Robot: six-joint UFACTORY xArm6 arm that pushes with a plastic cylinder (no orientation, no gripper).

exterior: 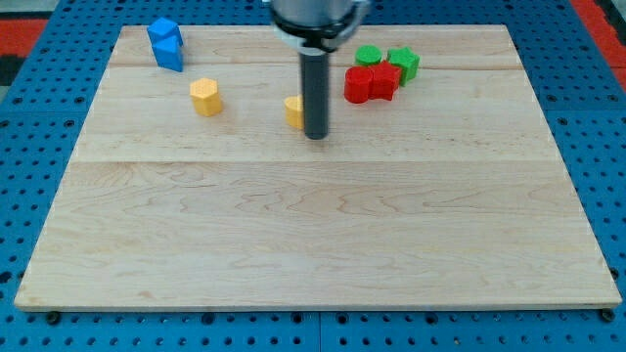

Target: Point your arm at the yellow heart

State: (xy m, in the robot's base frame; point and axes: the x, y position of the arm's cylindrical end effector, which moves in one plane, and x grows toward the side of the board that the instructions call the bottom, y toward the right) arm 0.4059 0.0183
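A yellow block point(294, 110), whose shape I cannot make out, lies near the view's top centre, mostly hidden behind my rod. My tip point(316, 136) rests on the board just right of it and touching or nearly touching it. A second yellow block point(205, 97), rounded like a heart or hexagon, lies further to the view's left, well apart from my tip.
Two blue blocks point(166, 44) stand together at the top left. Two red blocks point(371, 84) sit right of my rod, with two green blocks point(388, 60) just behind them. The wooden board point(313, 225) lies on a blue pegboard.
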